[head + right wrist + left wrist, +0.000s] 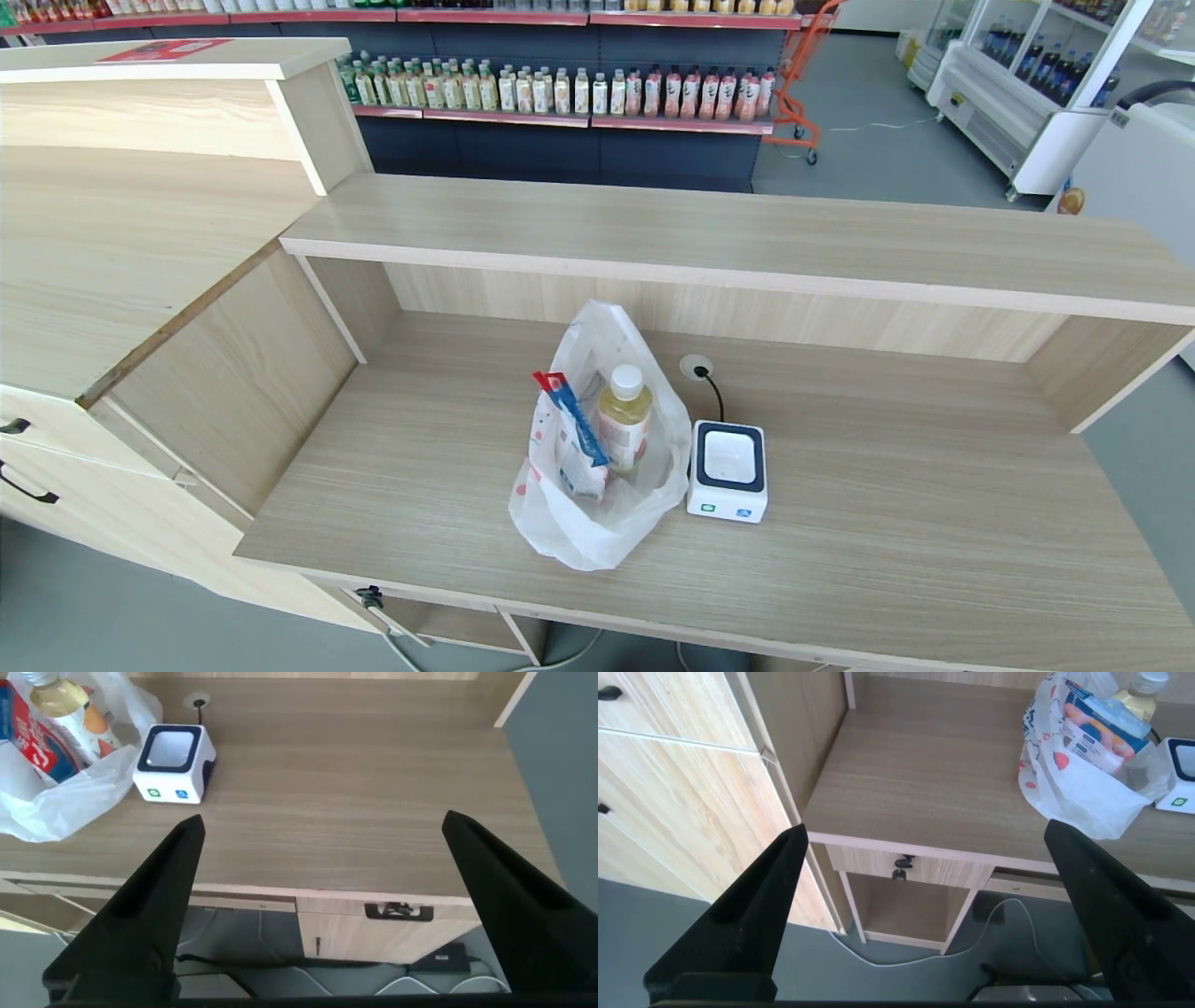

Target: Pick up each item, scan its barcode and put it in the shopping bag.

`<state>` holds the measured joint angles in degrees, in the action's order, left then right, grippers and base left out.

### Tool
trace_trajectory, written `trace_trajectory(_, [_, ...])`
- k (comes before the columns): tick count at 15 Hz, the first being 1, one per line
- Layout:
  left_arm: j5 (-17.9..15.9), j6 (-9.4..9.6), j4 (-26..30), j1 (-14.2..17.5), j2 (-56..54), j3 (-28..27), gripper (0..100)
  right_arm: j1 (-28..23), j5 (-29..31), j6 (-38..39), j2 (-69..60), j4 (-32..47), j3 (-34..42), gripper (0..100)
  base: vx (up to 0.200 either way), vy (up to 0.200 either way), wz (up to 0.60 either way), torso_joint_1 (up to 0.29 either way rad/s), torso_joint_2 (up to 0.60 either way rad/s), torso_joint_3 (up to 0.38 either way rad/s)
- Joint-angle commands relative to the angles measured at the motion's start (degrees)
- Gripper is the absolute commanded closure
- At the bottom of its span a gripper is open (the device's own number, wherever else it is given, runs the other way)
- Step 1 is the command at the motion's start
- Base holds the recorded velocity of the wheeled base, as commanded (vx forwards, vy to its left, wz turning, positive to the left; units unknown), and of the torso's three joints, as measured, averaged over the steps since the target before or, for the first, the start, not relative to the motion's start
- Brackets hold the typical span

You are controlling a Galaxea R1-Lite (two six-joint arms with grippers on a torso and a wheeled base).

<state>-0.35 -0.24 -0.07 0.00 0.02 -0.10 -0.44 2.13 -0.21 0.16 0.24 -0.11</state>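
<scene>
With left gripper (926,831) and right gripper (322,819) spread empty, the slack shopping bag (597,504) beside the scanner (728,469) could be brushed over

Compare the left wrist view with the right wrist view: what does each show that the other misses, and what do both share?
Left wrist view, not right: the left gripper, open, and the side cabinet with black handles. Right wrist view, not left: the right gripper, open, and the cable hole behind the scanner. Both: the counter, shopping bag, bottle and scanner.
</scene>
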Motion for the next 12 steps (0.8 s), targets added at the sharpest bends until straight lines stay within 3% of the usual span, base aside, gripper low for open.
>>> trace_trajectory(1, [0.00,-0.02,0.07,0.00,-0.02,0.01,0,0.00,-0.02,-0.23,-0.16,0.20,0.02,0,0.000,0.000,0.00,0.000,0.00,0.000])
trace_trajectory(6, [-0.09,0.16,-0.01,0.00,0.24,0.01,0,0.00,-0.02,-0.06,-0.16,0.20,0.02,0,0.000,0.000,0.00,0.000,0.00,0.000])
trace_trajectory(12, [-0.09,0.33,0.07,0.00,0.77,0.01,0,0.00,-0.02,0.03,-0.16,0.20,0.02,0,0.200,-0.200,0.00,0.002,0.00,0.002])
